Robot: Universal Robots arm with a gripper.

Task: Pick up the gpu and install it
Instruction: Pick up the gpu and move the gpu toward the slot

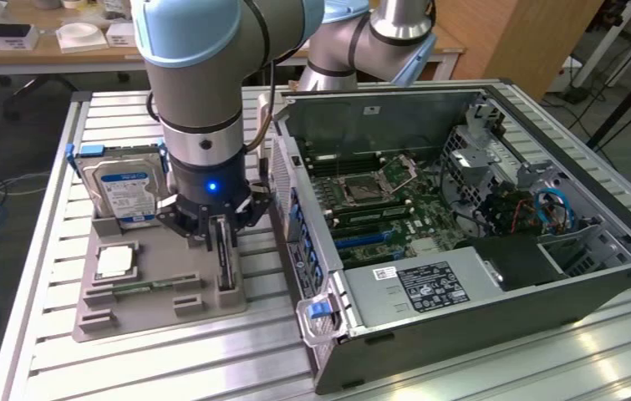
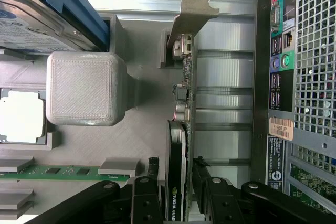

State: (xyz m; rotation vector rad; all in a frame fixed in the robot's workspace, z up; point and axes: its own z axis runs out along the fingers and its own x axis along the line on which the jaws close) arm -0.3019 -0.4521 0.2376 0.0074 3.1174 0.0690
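The gripper closes its black fingers on both faces of the gpu. The card, lettered "NVIDIA QUAD", stands on edge in a grey tray between the hard drive and the open computer case.

Matt black gpu, dull metal bracket — grey, finely ribbed plastic tray — brushed aluminium table

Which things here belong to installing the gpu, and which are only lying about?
Job: gpu, gripper around it, open computer case.
Lying about: hard drive, processor chip, memory stick on the grey tray.
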